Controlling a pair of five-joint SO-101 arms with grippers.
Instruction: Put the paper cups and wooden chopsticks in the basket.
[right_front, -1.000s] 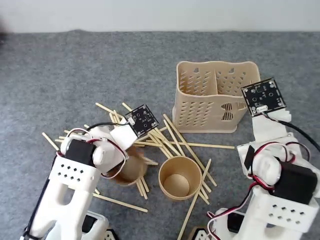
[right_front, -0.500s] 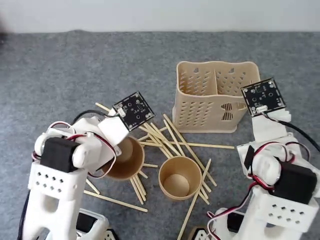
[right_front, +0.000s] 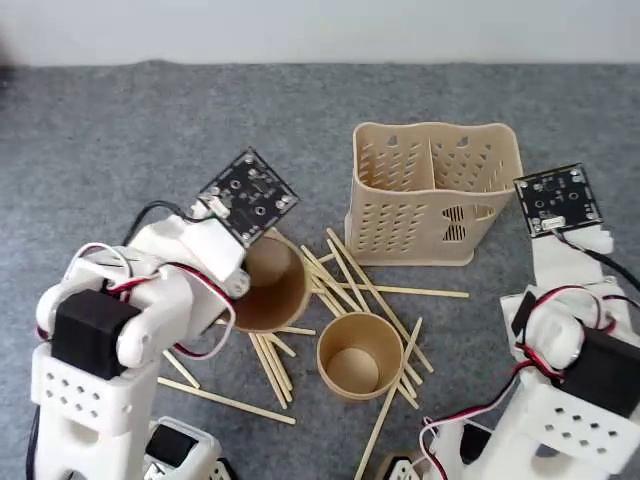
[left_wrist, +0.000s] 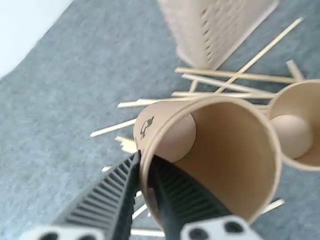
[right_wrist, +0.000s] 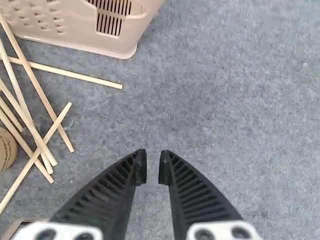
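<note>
looking down from the high view, the left arm (right_front: 150, 300) carries the held cup (right_front: 272, 285) tilted above the scattered chopsticks (right_front: 350, 275). the basket (right_front: 432, 190) is at its 2 o'clock and the second cup (right_front: 358, 357) stands upright on the tabletop (right_front: 120, 130) at its 5 o'clock. the right arm (right_front: 575, 350) sits at the basket's 5 o'clock, likely to keep the path free.

in the left wrist view, the left gripper (left_wrist: 145, 162) is clenched on the held cup's rim, one finger inside the wall and one outside, a hold that probably suits lowering it into the basket.

in the right wrist view, the right gripper (right_wrist: 152, 167) hangs over bare tabletop, its fingers nearly together and grasping nothing.
</note>
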